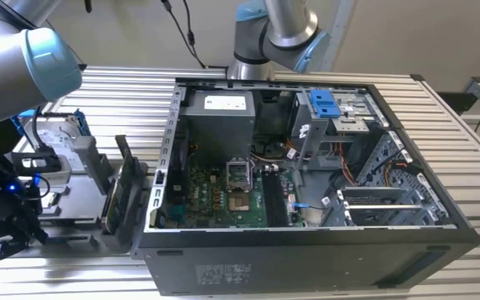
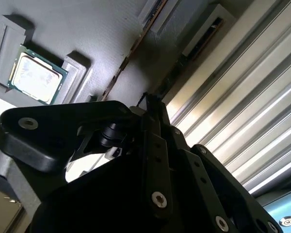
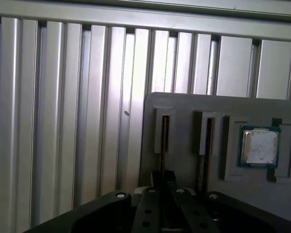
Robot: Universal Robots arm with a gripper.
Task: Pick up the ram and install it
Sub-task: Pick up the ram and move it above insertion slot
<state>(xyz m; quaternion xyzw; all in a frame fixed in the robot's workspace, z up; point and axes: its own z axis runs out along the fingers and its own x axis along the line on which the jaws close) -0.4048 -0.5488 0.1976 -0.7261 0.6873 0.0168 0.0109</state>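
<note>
Tool (image 3: 166, 175) close to ram (image 3: 162, 141) in grey holder (image 3: 184, 104) slot; grip state: cannot tell; 2nd stick (image 3: 207, 138), processor (image 3: 259, 147) alongside.

You're looking at a robotics lab: an opened desktop computer case (image 1: 307, 265) on a slatted aluminium counter (image 1: 119, 94), a robot arm (image 1: 277, 31) at twelve o'clock.
</note>
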